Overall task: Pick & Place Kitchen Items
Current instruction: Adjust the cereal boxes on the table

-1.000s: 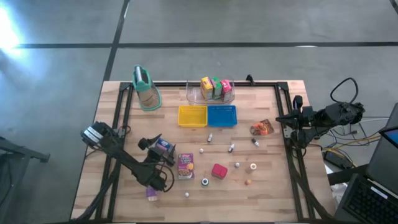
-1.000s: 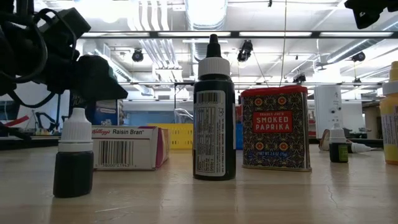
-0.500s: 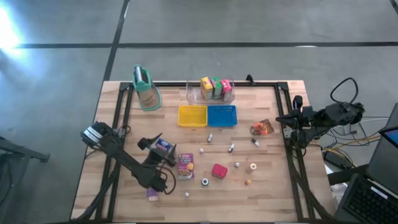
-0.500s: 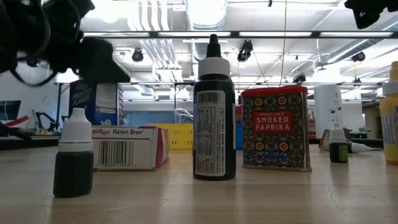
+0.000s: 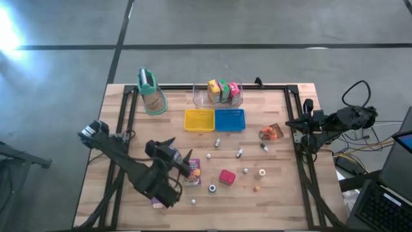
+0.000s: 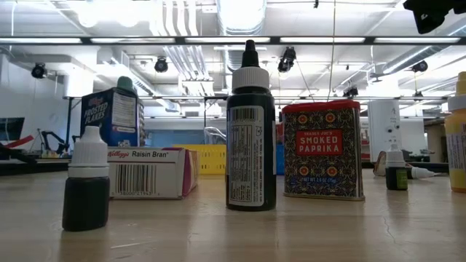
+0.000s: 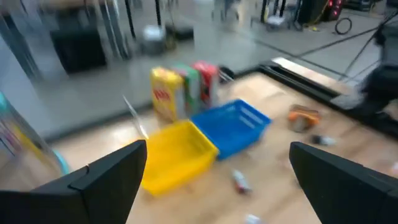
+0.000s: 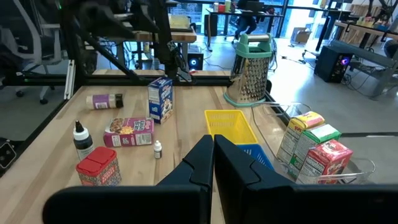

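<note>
Cartons point(image 5: 223, 91), yellow, green and pink, stand upright in the bin point(image 5: 199, 98); left gripper point(image 5: 181, 165) gapes empty, right gripper point(image 5: 291, 122) closed, empty.

high view straight down over whole table point(image 5: 270, 193); low view at tabletop height, close behind bottles — wrist views look across table; yellow tray point(image 5: 199, 120) shared by high, both wrist views.

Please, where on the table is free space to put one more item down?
Bare wood lies between the grater and the left arm, and along the near right edge beyond the orange pouch. It is crowded between the trays and the paprika tin, where small bottles are scattered.
</note>
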